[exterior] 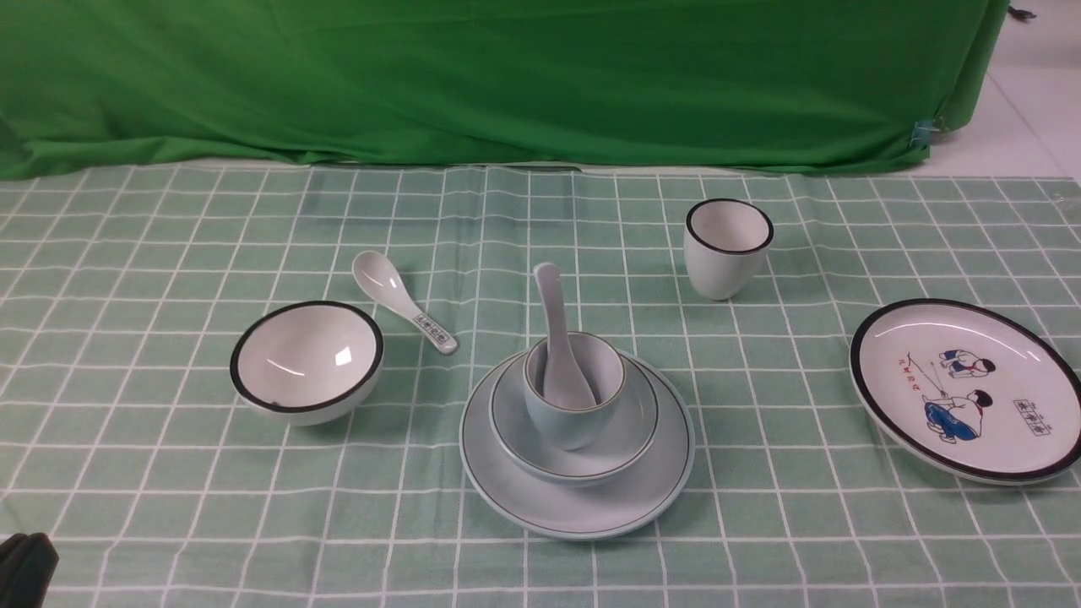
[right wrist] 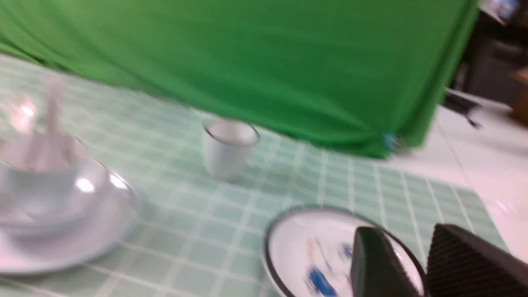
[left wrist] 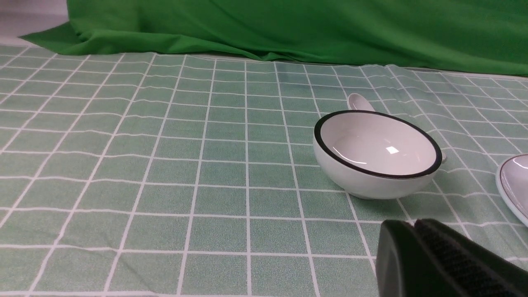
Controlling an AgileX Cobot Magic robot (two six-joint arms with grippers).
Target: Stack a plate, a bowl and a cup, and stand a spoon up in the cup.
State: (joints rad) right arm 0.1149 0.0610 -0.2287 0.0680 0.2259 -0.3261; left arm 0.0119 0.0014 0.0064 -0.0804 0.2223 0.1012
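The pale blue-green plate [exterior: 583,507] lies at the table's front middle. The shallow bowl [exterior: 629,435] sits on it, the small cup [exterior: 570,422] stands in the bowl, and the plain white spoon [exterior: 553,317] stands in the cup, handle up. The stack shows blurred in the right wrist view [right wrist: 82,243]. My left gripper [left wrist: 412,225] is shut and empty, low at the front left corner [exterior: 25,566], apart from the stack. My right gripper [right wrist: 406,235] is open and empty, short of the cartoon plate; it is out of the front view.
A white black-rimmed bowl [exterior: 306,361] and a pattern-handled spoon [exterior: 404,301] lie left of the stack. A white black-rimmed cup [exterior: 727,247] stands at the back right. The cartoon plate [exterior: 967,388] lies at the right edge. Green cloth hangs behind.
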